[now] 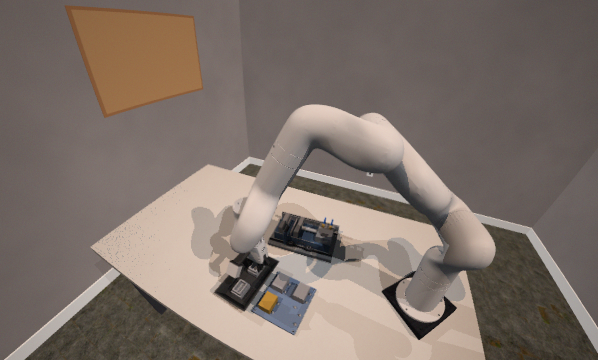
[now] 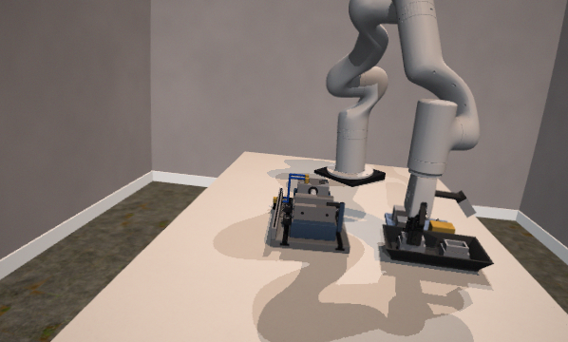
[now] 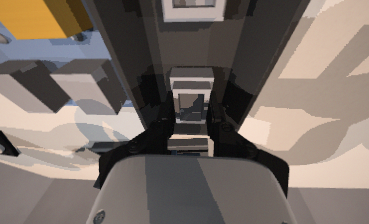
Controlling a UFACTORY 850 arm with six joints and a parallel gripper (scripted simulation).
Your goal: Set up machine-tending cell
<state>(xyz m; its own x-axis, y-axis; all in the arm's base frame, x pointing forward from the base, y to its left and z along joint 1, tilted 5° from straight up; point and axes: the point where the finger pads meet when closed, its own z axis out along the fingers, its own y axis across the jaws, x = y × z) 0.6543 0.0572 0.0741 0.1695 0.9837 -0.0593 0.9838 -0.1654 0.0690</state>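
My gripper (image 1: 253, 269) is down inside the black outfeed tray, at its end nearer the vise. It is shut on a grey finished part (image 3: 191, 97) with its pocket facing up, shown between the fingers in the wrist view. I cannot tell if the part touches the tray floor. A second finished part (image 1: 240, 288) lies flat in the tray's other end, pocket up. The blue infeed plate (image 1: 284, 300) holds two aluminium blanks (image 1: 280, 282) (image 1: 302, 293) and a brass blank (image 1: 268, 302). The vise (image 1: 306, 235) stands open, and I see no blank in it.
The tray walls (image 2: 436, 252) rise close around the gripper (image 2: 414, 233). The infeed plate lies right beside the tray. The vise (image 2: 310, 216) with blue hoses stands a short way off. The arm's base plate (image 1: 419, 307) is at the table's right.
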